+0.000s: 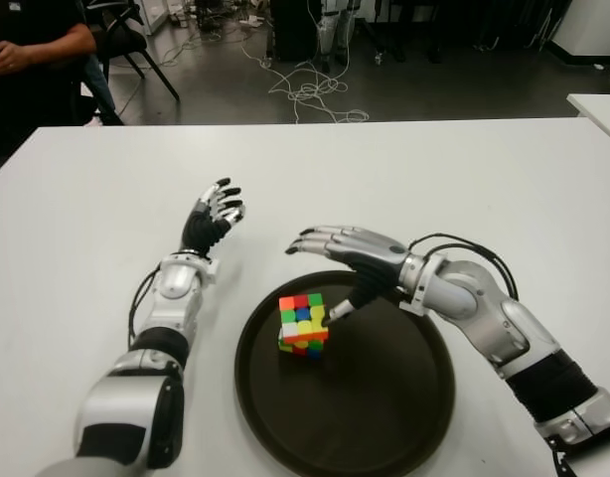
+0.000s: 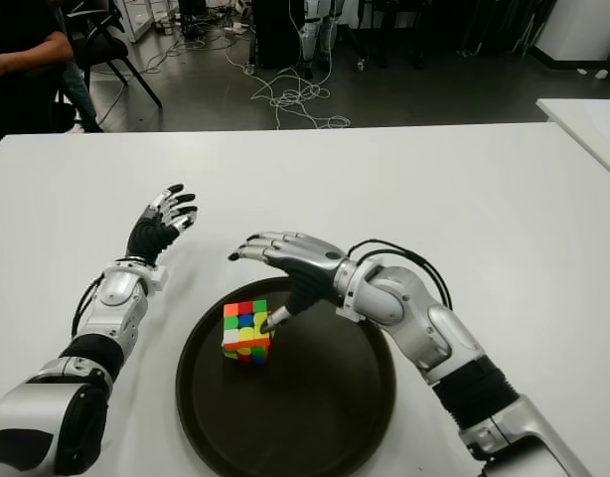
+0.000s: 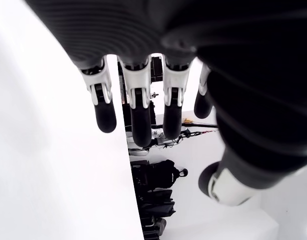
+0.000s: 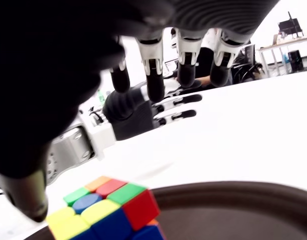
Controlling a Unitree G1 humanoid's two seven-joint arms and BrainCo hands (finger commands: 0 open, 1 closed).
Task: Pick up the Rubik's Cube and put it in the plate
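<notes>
Cube (image 1: pixel 303 324) sitting inside plate (image 1: pixel 404 417), just below and left of the spread, empty right hand (image 1: pixel 337 260) hovering over it; left hand (image 1: pixel 212 216) idling open on worktop (image 1: pixel 484 179).

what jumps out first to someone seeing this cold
The bright Rubik's Cube sits inside the dark round plate on the white table, near the plate's left rim. The right hand hovers just above it with fingers spread, thumb tip close to the cube. The left hand is open over the table, left of the plate.
</notes>
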